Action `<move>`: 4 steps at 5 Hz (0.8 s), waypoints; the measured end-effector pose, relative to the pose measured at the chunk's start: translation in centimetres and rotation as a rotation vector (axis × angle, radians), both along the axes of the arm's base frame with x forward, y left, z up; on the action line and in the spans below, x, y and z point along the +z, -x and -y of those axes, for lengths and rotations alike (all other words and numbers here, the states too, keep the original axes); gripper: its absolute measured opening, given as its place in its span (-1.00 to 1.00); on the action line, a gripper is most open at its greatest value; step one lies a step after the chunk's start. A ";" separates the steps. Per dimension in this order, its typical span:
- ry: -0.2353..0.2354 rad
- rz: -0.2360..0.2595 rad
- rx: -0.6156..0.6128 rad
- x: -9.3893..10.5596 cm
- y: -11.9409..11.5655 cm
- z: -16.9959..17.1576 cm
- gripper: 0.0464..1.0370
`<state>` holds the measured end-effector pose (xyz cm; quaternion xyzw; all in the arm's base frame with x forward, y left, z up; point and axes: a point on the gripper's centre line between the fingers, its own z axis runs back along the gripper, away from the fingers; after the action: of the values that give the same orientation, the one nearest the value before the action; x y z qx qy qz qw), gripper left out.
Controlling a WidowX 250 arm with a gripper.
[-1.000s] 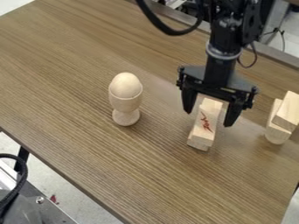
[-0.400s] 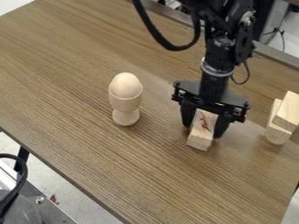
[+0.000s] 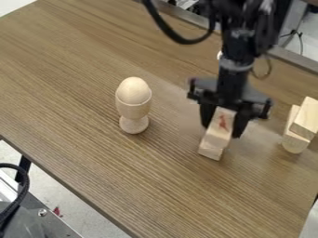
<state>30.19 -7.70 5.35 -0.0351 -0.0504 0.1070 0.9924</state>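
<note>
1. Hand (image 3: 223,126) grasping marked block (image 3: 219,132), likely across its narrow width for firm hold.
2. Under hand: lower block (image 3: 211,150) on surface (image 3: 124,172).
3. Beside hand: egg (image 3: 133,90), upright thanks to cup (image 3: 133,110); opposite, stacked blocks (image 3: 305,120).

Even, fairly bright indoor light. Soft, pale sheen on worktop (image 3: 81,69) between wooden cup (image 3: 133,110) and gripper (image 3: 221,131). Shadows faint, soft-edged. Gripper and upper block (image 3: 220,125) visibly blurred.

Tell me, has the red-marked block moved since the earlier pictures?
Yes. The red-marked block, held in the hand, has shifted up the picture and slightly right, judged against the lower block, which sits where it did.
</note>
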 end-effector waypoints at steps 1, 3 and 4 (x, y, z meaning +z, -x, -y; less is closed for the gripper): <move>0.011 0.035 0.007 2.6 -0.7 0.4 0.07; 0.059 0.109 -0.008 7.1 -3.3 3.1 0.07; 0.036 0.106 -0.053 7.4 -5.2 5.1 0.07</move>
<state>35.42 -12.84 12.73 -0.0598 -0.1000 0.0797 0.9900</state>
